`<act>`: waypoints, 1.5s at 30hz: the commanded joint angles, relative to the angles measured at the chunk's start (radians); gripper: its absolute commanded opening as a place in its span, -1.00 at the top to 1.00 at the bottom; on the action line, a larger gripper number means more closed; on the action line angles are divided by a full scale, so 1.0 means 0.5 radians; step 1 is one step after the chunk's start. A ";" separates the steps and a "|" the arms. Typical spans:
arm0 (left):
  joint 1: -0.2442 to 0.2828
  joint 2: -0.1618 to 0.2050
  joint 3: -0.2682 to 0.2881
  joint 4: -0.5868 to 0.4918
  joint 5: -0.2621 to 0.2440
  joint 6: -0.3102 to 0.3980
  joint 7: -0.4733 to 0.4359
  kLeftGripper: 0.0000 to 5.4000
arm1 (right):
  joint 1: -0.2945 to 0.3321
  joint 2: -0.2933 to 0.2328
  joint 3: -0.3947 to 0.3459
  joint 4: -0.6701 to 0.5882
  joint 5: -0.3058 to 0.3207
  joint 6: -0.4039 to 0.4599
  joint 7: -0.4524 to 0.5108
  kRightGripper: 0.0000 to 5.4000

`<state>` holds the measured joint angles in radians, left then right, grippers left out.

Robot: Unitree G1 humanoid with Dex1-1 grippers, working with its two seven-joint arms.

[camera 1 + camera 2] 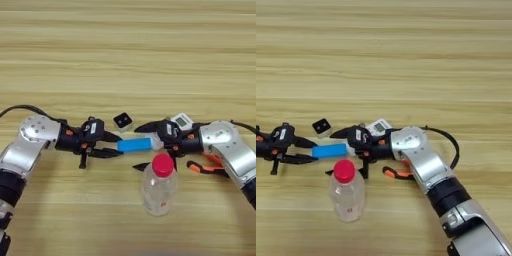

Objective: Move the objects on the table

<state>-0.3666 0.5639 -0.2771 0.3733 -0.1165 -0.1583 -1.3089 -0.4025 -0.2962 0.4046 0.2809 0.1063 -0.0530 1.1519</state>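
- The blue bar [134, 145] is held in the left gripper with its long axis running left to right, between the two grippers.
- The left gripper [118, 145] points toward the bar's left end. Its two black fingers are closed on the bar, one above and one below that end. The tips sit at the end of the bar and grip it.
- The right gripper [138, 147] reaches in from the other side with fingers splayed wide, one tip above the bar and one below it, near the bottle [159, 189]. It holds nothing.
- Judgement: the left arm already holds the bar. The left gripper is lined up with the long axis, so it pinches the bar across its short width.
- The bottle stands upright just in front of the bar's right half, red cap up, close under the right gripper's lower finger. A sideways move there risks tipping it.
- The small black cube [122, 121] sits just behind the bar, apart from it.
- The digital timer [182, 120] and the pliers [206, 167] lie partly hidden by the right arm.
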 commanded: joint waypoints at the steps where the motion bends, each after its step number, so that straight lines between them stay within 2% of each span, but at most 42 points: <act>1: -0.005 0.004 -0.002 -0.020 0.014 0.025 0.011 0.51 | -0.004 -0.005 0.022 0.008 -0.017 -0.005 0.021 -0.90; 4: -0.005 0.005 0.000 -0.023 0.013 0.025 0.011 0.51 | -0.002 -0.006 0.030 0.029 -0.029 -0.011 0.021 -0.86; 18: -0.006 0.005 0.007 -0.036 0.008 0.028 0.020 0.51 | -0.020 0.016 0.044 0.157 -0.055 -0.053 0.016 -0.26; 34: -0.012 -0.005 0.001 -0.021 0.020 0.033 0.027 0.51 | -0.011 0.023 0.026 0.010 -0.014 -0.005 0.032 0.46; 45: -0.016 -0.004 0.010 -0.027 0.016 0.035 0.034 0.51 | 0.006 0.006 0.031 -0.009 -0.012 0.012 0.045 0.47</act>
<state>-0.3625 0.5610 -0.2849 0.3645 -0.1147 -0.1583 -1.3181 -0.4078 -0.2948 0.4030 0.2963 0.0895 -0.0529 1.1437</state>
